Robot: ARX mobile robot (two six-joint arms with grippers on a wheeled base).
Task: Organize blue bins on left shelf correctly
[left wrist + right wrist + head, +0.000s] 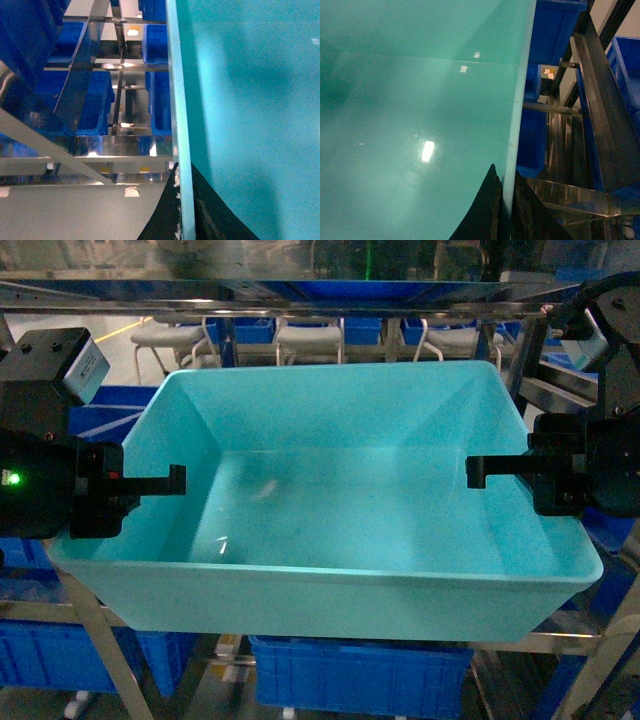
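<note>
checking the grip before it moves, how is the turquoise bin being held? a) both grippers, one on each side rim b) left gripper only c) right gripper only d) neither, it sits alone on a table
a: the left gripper and right gripper each straddle a side rim of the turquoise bin, as both wrist views show.

Dark blue ribbed bins (360, 675) on lower level, white chairs (308, 338) behind

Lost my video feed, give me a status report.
Left gripper and right gripper shut on turquoise tub side rims. Tub empty, at steel rack. Dark blue bins below.
</note>
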